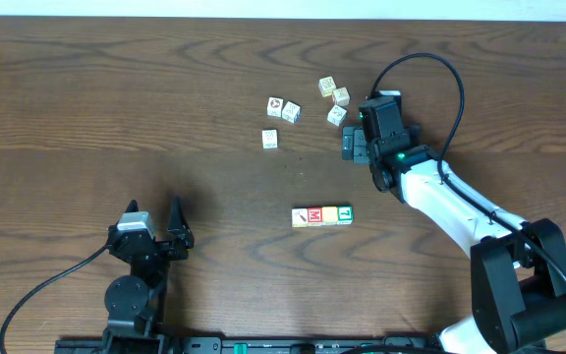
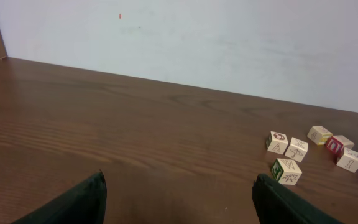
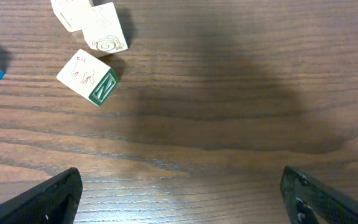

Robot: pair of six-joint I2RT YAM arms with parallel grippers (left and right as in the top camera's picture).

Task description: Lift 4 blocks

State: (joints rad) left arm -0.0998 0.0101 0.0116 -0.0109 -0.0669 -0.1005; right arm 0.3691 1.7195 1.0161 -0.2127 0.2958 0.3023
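The four blocks lie in a touching row just right of the table's middle: a pale yellow block, a red one, a yellow one and a green one. Neither wrist view shows this row. My left gripper is open near the front left, well left of the row, with only bare wood between its fingers. My right gripper is open too, low over the table behind the row, holding nothing.
Several pale cream picture cubes are scattered at the back, around one cube and another just beside my right gripper. A cube with a green N side lies ahead-left of the right fingers. The same cluster appears far right in the left wrist view.
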